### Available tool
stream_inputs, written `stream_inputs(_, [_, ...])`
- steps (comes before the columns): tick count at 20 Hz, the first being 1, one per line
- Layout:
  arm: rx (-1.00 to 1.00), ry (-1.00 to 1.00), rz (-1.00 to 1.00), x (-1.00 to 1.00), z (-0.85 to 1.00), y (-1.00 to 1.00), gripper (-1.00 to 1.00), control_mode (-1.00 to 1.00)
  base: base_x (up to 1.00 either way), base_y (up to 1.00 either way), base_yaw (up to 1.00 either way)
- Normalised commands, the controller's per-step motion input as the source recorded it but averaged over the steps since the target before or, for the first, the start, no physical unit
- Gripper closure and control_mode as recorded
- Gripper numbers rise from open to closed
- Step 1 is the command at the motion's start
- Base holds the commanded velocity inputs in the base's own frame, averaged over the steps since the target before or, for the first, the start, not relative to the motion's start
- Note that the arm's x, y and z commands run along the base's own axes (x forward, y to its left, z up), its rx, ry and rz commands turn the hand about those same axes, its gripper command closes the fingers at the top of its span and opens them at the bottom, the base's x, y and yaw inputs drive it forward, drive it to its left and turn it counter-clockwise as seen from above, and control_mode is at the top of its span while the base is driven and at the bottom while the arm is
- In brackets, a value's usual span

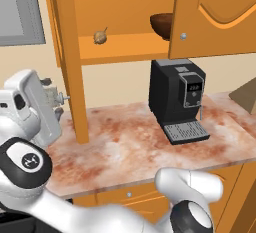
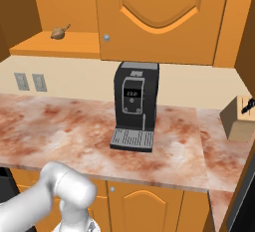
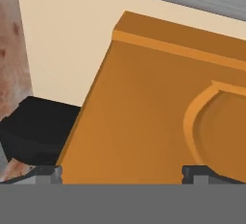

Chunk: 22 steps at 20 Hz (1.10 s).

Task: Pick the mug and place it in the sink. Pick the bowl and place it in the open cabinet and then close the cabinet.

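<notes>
The wide, round, dark brown wooden-looking bowl (image 1: 162,25) sits upright on the inner shelf of the orange wooden wall cabinet (image 1: 115,47), its open mouth up and its narrow base down on the shelf board. The bowl's right part is hidden behind the closed arched-panel cabinet door (image 1: 215,14) with its small round silver knob (image 1: 183,36). Further left on the same shelf lies a small tan garlic-like bulb (image 1: 100,37), its thin stem pointing up and to the right; the right base view shows it at the left end of the shelf (image 2: 59,33).

The other door of the cabinet stands swung out, seen edge-on as a tall orange slab (image 1: 70,62) whose long axis is vertical, its lower end in the air above the mottled reddish marble counter (image 1: 125,147). The two-finger gripper (image 1: 59,98) is at the left of this door's edge, close beside it. In the hand view the door's arched panel face (image 3: 158,117) lies just ahead of the two dark fingertips (image 3: 48,172), which stand wide apart with nothing between them.

Below the shelf a black boxy coffee machine (image 1: 177,99) with a small display stands on the counter against the cream wall. At the counter's right end a tan wooden knife block (image 2: 240,119) rests
</notes>
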Motion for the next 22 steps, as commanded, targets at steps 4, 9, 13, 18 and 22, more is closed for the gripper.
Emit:
stream_inputs(4, [-0.01,0.0,0.0,0.06,0.0,-0.76,-1.0,-1.0,0.0,0.0,0.0])
stream_inputs(9, [-0.02,0.0,0.0,0.08,0.02,-0.76,-1.0,-1.0,0.0,0.0,0.0])
stream_inputs(13, [-0.02,0.0,0.0,0.15,0.05,-0.72,-1.0,-1.0,0.0,0.0,0.0])
stream_inputs(18, [-0.02,0.0,0.0,0.43,0.05,-0.65,-1.0,-1.0,0.0,0.0,0.0])
stream_inputs(22, [-0.03,0.0,0.0,0.5,0.12,-0.59,-1.0,-1.0,0.0,0.0,0.0])
